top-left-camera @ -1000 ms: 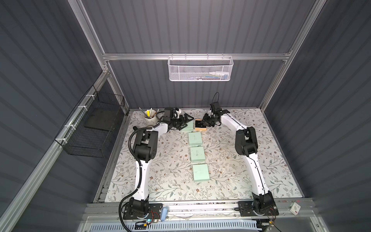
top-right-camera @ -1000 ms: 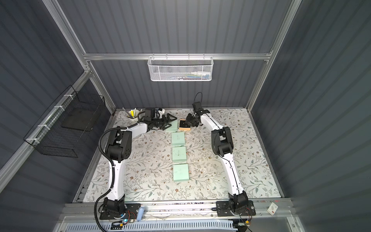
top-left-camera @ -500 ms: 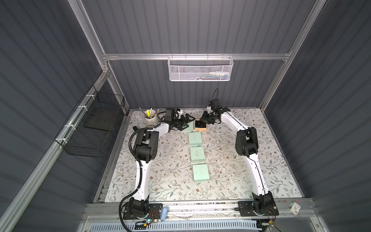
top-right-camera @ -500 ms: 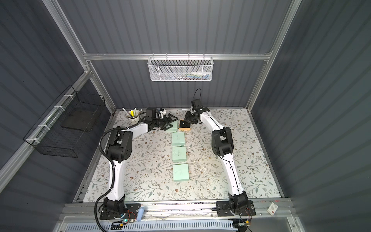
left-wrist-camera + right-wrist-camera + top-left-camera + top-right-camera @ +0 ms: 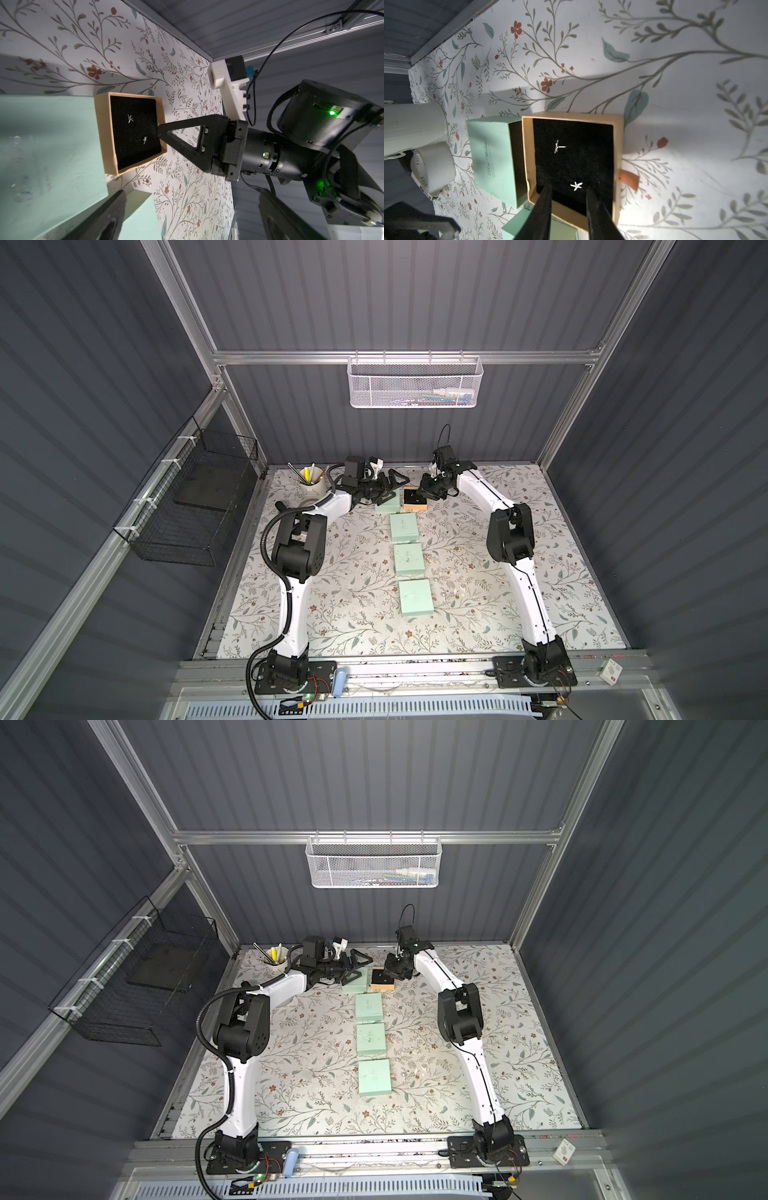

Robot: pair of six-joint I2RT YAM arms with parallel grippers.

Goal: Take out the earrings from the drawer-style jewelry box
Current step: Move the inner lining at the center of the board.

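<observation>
Tan drawer [image 5: 414,503] beside mint sleeve [image 5: 387,507] on floral bench [image 5: 540,572]; right gripper [image 5: 424,493] at drawer's edge, left gripper [image 5: 390,490] spread wide by sleeve; three mint boxes [image 5: 409,559] aligned nearer.

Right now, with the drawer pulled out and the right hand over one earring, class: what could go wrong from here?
1. The star earring between the fingertips of the right hand is tiny and lies low on the black pad; closing might miss or flick it.
2. The second earring lies tipped, post showing; a nudge to the tan tray could roll it.
</observation>
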